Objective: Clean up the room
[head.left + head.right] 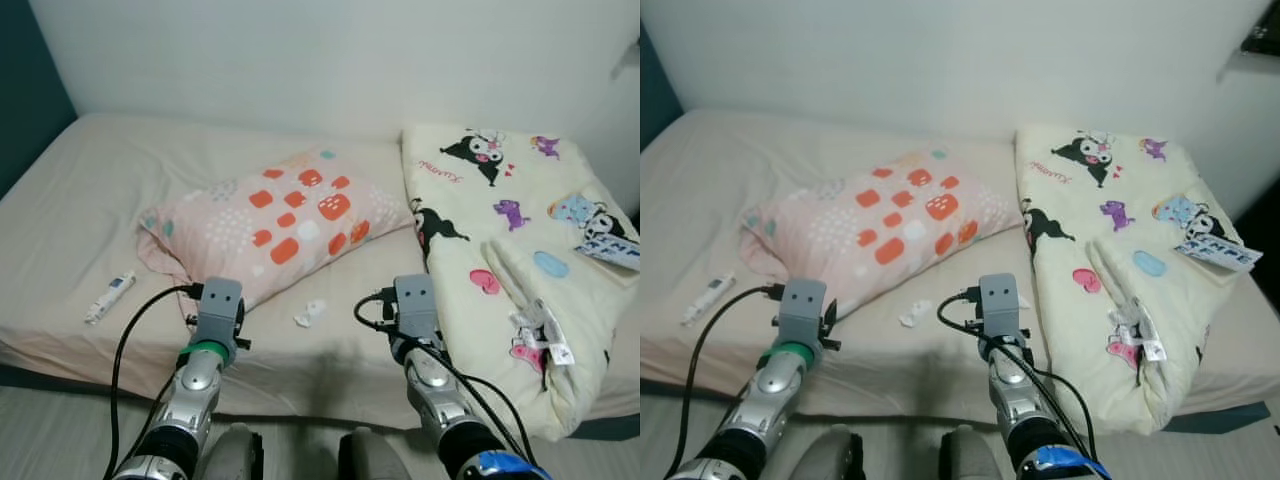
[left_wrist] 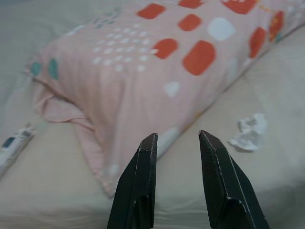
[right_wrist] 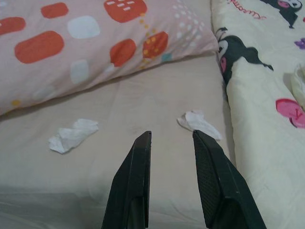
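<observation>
A crumpled white tissue [image 1: 310, 313] lies on the beige bed sheet in front of a pink pillow [image 1: 285, 225] with orange spots. A second tissue [image 3: 198, 121] lies close to the edge of a folded cream cartoon blanket [image 1: 510, 230]. A small white tube [image 1: 108, 297] rests on the sheet left of the pillow. My left gripper [image 2: 176, 136] is open just short of the pillow's near corner, with nothing between its fingers. My right gripper [image 3: 171, 134] is open over the sheet between the two tissues, also holding nothing. Both wrists [image 1: 220, 300] hover at the bed's front edge.
The bed [image 1: 80, 200] runs across the view against a white wall, with a dark teal wall at the left. A printed packet [image 1: 610, 250] lies on the blanket's right side. My feet [image 1: 300, 455] stand on the floor right before the mattress.
</observation>
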You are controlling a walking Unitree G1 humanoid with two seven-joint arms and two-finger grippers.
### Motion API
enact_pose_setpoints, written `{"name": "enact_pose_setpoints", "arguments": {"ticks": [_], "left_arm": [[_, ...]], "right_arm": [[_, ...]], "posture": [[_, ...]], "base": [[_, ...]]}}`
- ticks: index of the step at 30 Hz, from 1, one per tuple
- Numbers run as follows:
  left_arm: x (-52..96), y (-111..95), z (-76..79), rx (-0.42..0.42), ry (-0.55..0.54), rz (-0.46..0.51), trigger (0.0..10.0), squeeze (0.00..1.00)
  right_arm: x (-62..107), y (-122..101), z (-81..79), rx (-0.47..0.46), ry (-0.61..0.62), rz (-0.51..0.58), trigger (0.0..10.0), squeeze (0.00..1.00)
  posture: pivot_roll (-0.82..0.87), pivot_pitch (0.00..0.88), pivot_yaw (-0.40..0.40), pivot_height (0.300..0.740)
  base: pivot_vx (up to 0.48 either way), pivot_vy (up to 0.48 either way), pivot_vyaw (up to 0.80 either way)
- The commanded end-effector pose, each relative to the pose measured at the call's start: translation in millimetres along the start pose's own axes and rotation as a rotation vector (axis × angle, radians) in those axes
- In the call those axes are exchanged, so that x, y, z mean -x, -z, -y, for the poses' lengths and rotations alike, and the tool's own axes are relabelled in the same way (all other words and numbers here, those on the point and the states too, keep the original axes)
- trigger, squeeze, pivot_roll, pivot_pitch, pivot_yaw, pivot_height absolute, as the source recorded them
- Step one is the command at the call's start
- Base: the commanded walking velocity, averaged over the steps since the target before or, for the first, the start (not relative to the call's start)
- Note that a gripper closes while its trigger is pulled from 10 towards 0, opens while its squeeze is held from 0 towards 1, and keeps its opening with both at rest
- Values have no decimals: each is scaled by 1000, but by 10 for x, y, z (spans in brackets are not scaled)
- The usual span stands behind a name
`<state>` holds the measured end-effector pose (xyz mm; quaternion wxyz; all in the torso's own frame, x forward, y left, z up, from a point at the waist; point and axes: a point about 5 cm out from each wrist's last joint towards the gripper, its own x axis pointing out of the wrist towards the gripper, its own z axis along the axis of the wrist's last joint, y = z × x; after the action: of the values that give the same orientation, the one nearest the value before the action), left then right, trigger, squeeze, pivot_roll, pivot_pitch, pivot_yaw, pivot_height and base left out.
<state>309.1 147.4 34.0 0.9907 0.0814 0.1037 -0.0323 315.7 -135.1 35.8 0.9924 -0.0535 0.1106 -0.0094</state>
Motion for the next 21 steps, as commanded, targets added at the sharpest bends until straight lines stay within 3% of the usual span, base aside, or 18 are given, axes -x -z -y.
{"name": "enact_pose_setpoints", "arguments": {"ticks": [1, 11, 21], "left_arm": [[2, -7, 56, -5, 28, 5, 10000, 0], [1, -23, 100, -22, 55, 9, 10000, 0], [53, 57, 37, 9, 12, -21, 10000, 0]], "right_arm": [[13, 23, 20, -16, 16, -8, 10000, 0], [16, 34, 48, -17, 27, -13, 10000, 0], [38, 46, 86, -3, 32, -13, 10000, 0]], "posture": [[-18, 24, -32, 632], [-16, 77, -27, 632], [-30, 135, -21, 632]], "base": [[0, 0, 0], [0, 0, 0], [0, 0, 0]]}}
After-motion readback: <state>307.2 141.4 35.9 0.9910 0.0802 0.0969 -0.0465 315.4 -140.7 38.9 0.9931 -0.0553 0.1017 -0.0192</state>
